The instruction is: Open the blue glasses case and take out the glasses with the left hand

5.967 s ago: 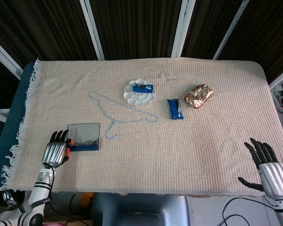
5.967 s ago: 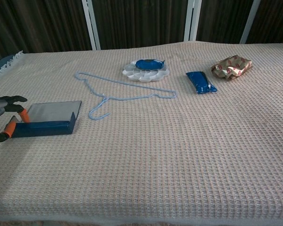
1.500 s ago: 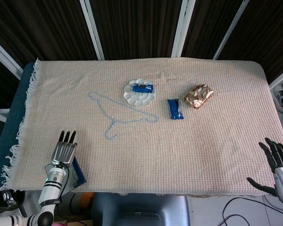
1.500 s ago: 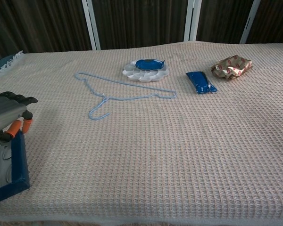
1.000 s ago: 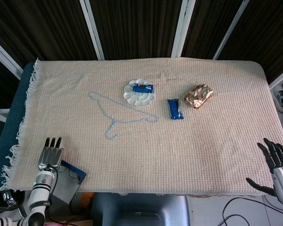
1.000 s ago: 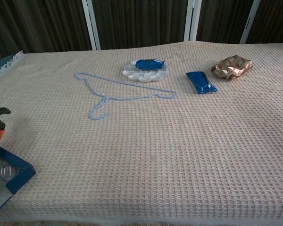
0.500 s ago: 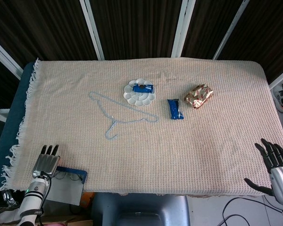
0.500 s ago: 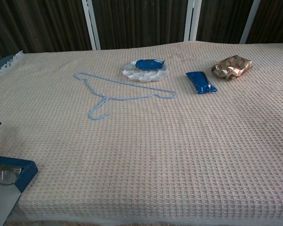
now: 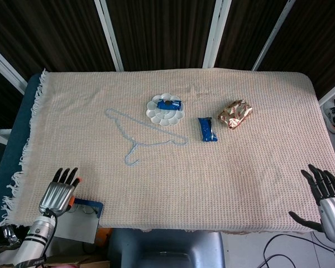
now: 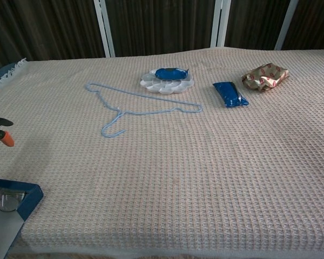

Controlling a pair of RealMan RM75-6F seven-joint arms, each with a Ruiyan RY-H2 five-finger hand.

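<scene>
Dragged off its earlier spot, the blue glasses case (image 9: 84, 220) now hangs open over the table's near-left edge, the glasses (image 10: 5, 198) inside. Light, thin-framed and fragile, they want a gentle pinch at the bridge. The left hand (image 9: 58, 191) hovers just above, fingers spread, empty; the right hand (image 9: 322, 195) rests spread far off.

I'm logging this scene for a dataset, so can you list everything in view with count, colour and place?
Glasses case: one, blue, open, at the near left table edge.
Glasses: one pair, clear lenses, inside the case.
Hanger: one, light blue wire, left of centre.
Paint palette: one, white, far centre.
Packet on palette: one, blue.
Packet: one, blue, right of the palette.
Foil packet: one, gold and red, far right.
Tablecloth: one, beige.
Left hand: near left, above the case.
Right hand: near right, fingers spread.
</scene>
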